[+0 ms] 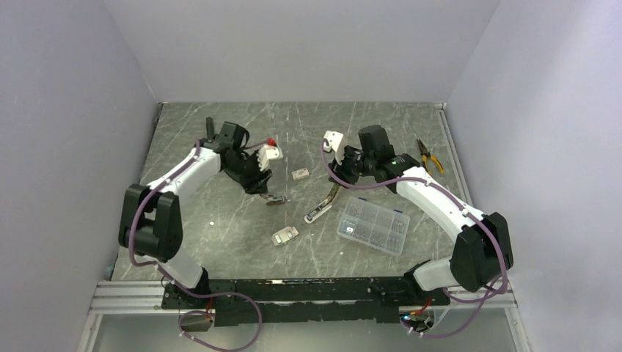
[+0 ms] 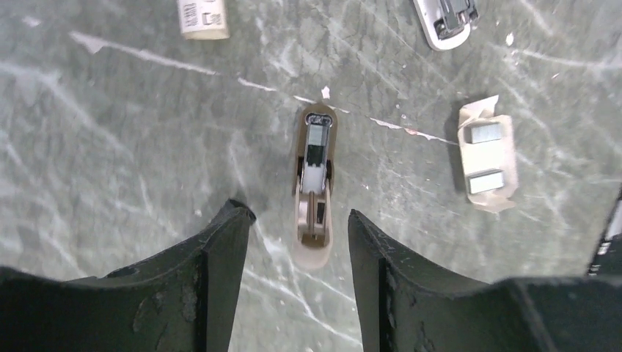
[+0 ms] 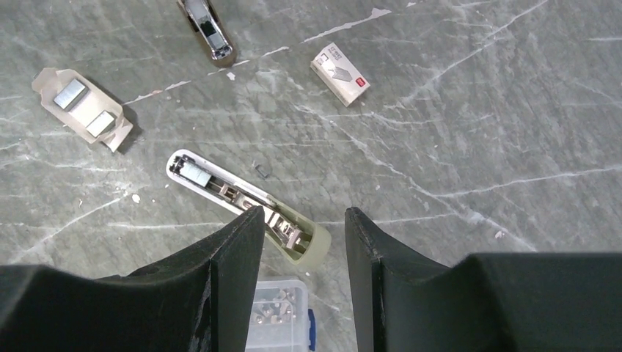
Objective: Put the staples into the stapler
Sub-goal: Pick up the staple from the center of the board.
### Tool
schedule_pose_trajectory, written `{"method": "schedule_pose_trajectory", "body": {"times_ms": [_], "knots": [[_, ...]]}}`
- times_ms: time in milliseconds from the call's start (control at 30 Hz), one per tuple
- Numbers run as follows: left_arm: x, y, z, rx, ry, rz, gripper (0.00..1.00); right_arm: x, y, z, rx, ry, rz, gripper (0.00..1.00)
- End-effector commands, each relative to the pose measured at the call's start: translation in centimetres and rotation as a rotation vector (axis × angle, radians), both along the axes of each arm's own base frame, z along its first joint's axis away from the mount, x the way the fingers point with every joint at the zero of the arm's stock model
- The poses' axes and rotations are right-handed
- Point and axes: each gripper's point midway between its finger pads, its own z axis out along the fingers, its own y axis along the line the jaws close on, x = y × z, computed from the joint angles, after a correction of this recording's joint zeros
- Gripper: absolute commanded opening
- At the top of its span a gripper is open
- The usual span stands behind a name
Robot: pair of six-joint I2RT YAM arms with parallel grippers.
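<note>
Stapler [image 3: 220,187] lies opened on the grey table [image 3: 477,147], white-rimmed channel face up. Its rear end reaches between the parted fingers of the right gripper [image 3: 304,213]; one finger overlaps it, and whether it touches cannot be told. Just across from it, a smaller olive part [image 2: 314,169] with metal inside rests under the left gripper [image 2: 299,213], whose fingers stand apart on either side without clamping. Whether this is the stapler's other half is unclear. Near both, two staple strips [image 2: 485,133] sit in a torn card tray [image 2: 506,187], with a closed staple box [image 3: 339,73] farther off. Loading looks not yet done, and the step in hand appears to be grasping the smaller olive part. That next move calls for closing the left fingers on that part, before a strip is laid straight along the channel while the other arm steadies the body.
</note>
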Motion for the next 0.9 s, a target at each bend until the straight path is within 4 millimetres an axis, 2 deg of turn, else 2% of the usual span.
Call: {"method": "schedule_pose_trajectory", "body": {"times_ms": [0, 67, 167, 367, 433, 500, 867], "knots": [[-0.9, 1.5, 4.8, -0.026, 0.124, 0.214, 0.59, 0.2, 0.5, 1.2, 0.045, -0.028, 0.017, 0.48], [-1.4, 2.2, 5.2, 0.008, 0.206, 0.291, 0.63, 0.3, 0.5, 1.0, 0.044, -0.023, 0.013, 0.48], [-2.6, 2.3, 5.2, 0.037, 0.341, 0.345, 0.63, 0.4, 0.5, 0.8, 0.037, -0.018, 0.01, 0.48], [-3.1, 1.7, 3.1, 0.064, 0.556, 0.484, 0.56, 0.6, 0.2, 0.7, 0.035, -0.023, -0.004, 0.48], [-3.0, 1.7, 2.2, 0.082, 0.6, 0.516, 0.63, 0.6, 0.1, 0.7, 0.034, -0.022, -0.006, 0.47], [-2.7, 1.7, 1.5, 0.094, 0.619, 0.534, 0.65, 0.7, 0.0, 0.5, 0.03, -0.018, -0.007, 0.47], [-1.8, 1.0, -1.0, 0.1, 0.699, 0.582, 0.48, 0.9, -0.1, -0.1, 0.02, -0.006, -0.012, 0.47]]}}
